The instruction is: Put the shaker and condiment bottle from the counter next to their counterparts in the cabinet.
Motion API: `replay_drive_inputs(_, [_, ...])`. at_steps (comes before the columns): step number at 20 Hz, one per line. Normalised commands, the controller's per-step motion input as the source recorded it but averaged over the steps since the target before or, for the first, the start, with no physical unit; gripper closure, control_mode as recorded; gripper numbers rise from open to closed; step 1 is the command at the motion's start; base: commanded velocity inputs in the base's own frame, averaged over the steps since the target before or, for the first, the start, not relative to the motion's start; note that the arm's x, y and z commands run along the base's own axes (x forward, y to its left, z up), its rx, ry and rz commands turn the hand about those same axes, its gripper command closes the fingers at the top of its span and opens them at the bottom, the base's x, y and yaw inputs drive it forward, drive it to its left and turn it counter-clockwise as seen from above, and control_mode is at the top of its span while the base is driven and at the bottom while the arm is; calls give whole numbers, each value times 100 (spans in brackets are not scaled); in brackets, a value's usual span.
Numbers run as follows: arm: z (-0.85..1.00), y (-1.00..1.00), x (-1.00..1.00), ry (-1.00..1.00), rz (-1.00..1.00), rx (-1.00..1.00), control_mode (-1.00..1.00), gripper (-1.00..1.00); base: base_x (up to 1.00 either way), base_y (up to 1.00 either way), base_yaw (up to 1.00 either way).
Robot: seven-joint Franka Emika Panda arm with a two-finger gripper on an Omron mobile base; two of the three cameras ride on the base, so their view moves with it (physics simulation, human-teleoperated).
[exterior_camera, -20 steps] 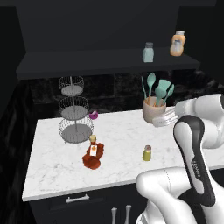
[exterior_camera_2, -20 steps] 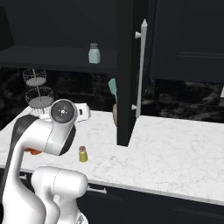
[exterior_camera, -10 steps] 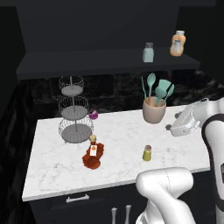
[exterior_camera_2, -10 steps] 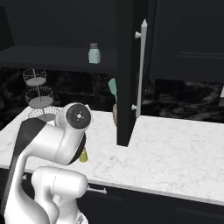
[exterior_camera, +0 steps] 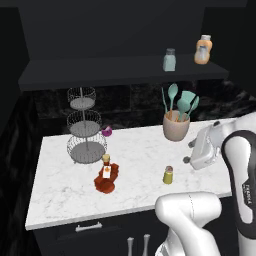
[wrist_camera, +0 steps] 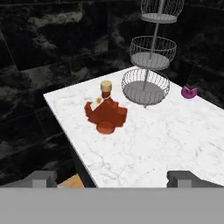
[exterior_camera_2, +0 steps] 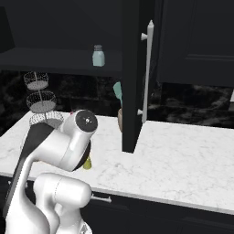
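Gripper (wrist_camera: pixel 111 178) spread, empty; wire stand (exterior_camera: pixel 86 131) just behind condiment bottle (exterior_camera: pixel 106 176).

The arm has swung right and nearer, its hand (exterior_camera: pixel 204 150) leaving the utensil crock (exterior_camera: pixel 176 129) to hang right of the shaker (exterior_camera: pixel 168 175).

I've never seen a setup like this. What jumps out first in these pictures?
The big white robot arm dominates, bent over the right of the white marble counter. Against that marble sit a red-brown sauce bottle in front of a three-tier wire basket stand, and a small yellow-green shaker nearer the arm.
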Motion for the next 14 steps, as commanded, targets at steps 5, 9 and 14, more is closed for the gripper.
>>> replay_drive_inputs(5, [-57,21,4,-13,11,0,-100,-100,0,0,0])
replay_drive_inputs(9, [-44,2,0,-22,15,9,-100,-100,0,0,0])
replay_drive_inputs(14, [-41,3,0,-22,18,11,-100,-100,0,0,0])
